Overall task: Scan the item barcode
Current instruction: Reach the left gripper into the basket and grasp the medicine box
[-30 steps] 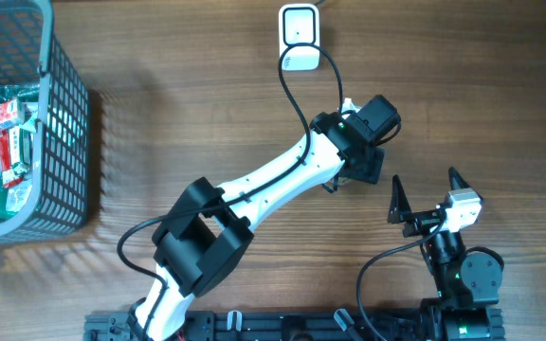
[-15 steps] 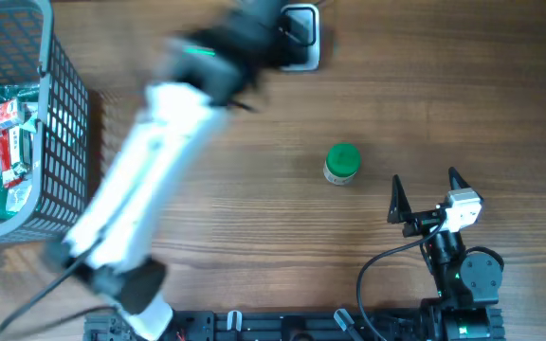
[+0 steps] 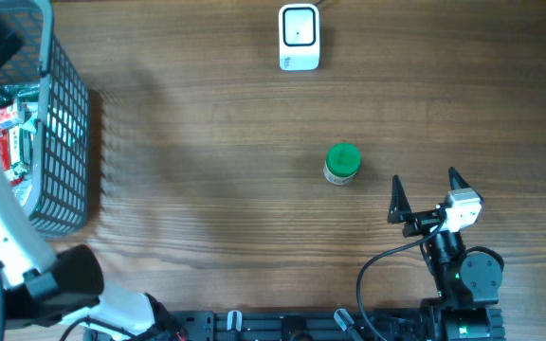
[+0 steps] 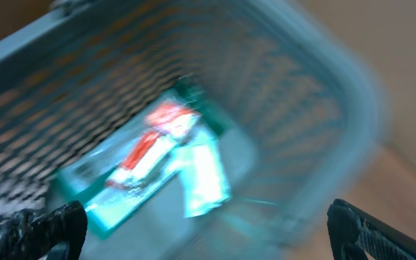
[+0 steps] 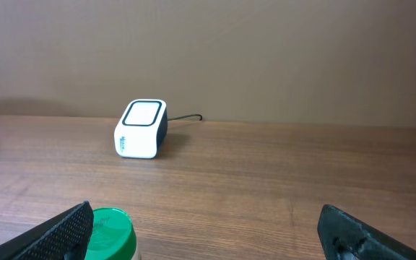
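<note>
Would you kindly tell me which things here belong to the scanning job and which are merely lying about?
Job: white boxy barcode scanner; small green-lidded jar; red-and-green plastic packets in grey mesh basket; open left gripper above them.
Lying about: nothing obvious; open right gripper idle.

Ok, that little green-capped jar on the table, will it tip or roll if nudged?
The green-capped jar stands upright and looks short, so it probably slides rather than tips. Being round, it would likely roll if knocked over. It looks rigid, so a grip shouldn't squash it.
</note>
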Tool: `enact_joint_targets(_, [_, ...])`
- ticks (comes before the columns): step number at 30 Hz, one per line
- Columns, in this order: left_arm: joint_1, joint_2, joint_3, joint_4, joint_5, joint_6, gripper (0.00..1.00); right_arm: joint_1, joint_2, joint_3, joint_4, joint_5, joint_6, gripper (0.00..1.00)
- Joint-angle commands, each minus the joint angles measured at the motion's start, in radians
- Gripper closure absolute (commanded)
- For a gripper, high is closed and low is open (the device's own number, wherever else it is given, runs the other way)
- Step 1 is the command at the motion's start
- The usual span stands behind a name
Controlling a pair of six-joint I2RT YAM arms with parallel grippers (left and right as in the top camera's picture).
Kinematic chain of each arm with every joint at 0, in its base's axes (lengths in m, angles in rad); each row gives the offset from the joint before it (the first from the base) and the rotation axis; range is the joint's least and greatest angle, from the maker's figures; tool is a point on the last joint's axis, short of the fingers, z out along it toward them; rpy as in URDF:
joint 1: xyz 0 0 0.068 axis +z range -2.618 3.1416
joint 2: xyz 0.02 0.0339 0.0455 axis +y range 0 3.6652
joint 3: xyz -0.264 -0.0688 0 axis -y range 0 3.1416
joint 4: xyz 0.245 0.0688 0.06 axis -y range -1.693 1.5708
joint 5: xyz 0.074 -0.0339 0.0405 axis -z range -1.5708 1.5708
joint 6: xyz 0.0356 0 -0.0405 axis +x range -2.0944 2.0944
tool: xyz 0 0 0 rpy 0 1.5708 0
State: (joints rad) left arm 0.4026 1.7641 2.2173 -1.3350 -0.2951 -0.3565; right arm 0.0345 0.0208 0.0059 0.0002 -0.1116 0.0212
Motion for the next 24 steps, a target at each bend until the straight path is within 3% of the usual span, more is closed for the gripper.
enact_joint_targets(1, [0.101, 0.048, -0.042, -0.023, -0.009, 0.013, 0.00, 0.002, 0.003, -0.001, 0.005, 0.009, -0.002, 0.00])
enact_joint_targets(6, [0.166, 0.124, -0.127, -0.017, -0.009, 0.057, 0.00, 0.002, 0.003, -0.001, 0.005, 0.009, -0.002, 0.00])
enact_joint_targets(14, [0.198, 0.229, -0.211, 0.023, -0.010, 0.324, 0.00, 0.002, 0.003, -0.001, 0.005, 0.009, -0.002, 0.00])
enact_joint_targets(21, [0.242, 0.304, -0.284, 0.061, 0.029, 0.328, 0.00, 0.002, 0.003, -0.001, 0.005, 0.009, -0.002, 0.00])
enact_joint_targets(24, [0.264, 0.320, -0.336, 0.103, 0.044, 0.402, 0.00, 0.002, 0.003, -0.001, 0.005, 0.009, -0.002, 0.00])
